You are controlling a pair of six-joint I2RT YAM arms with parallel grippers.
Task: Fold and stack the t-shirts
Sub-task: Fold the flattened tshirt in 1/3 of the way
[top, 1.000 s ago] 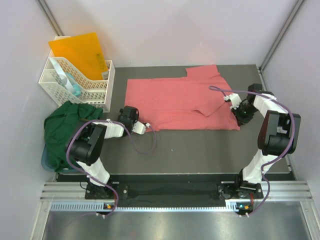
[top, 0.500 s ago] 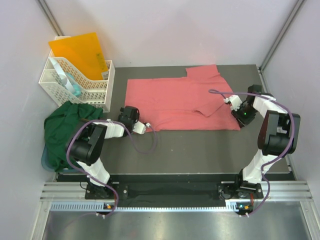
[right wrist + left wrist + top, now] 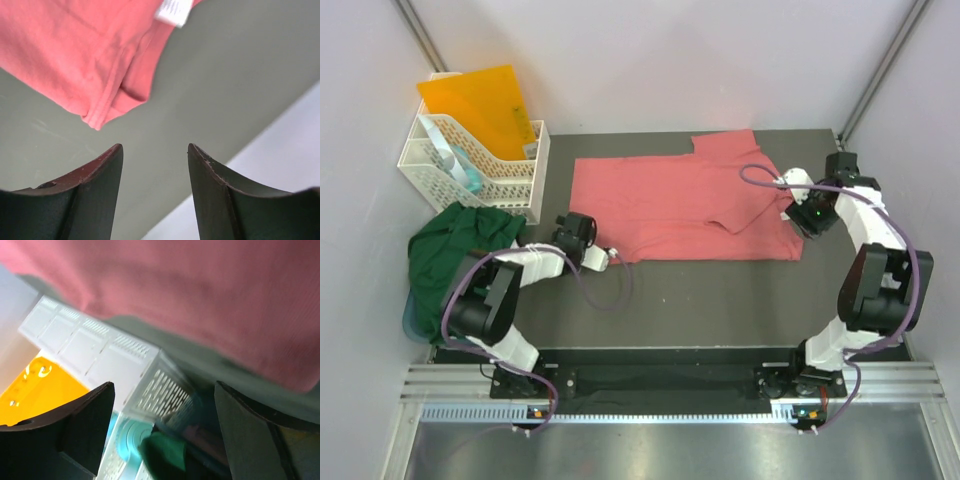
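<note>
Salmon-pink first: barely starting on the salmon-pink t-shirt [image 3: 670, 205], lying spread across the far counter [image 3: 720, 300] with one sleeve turned in. Leaving the dark green t-shirt [image 3: 445, 255] heaped at left, unfolded. Holding left end effector [image 3: 164, 390] and right end effector [image 3: 155, 150] spread, gripping nothing.

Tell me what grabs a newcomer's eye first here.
The salmon-pink t-shirt, spread out across the far half of the dark table, grabs the eye first. Next comes the bright orange folder standing in the white basket at far left, with the dark green t-shirt crumpled just in front.
</note>
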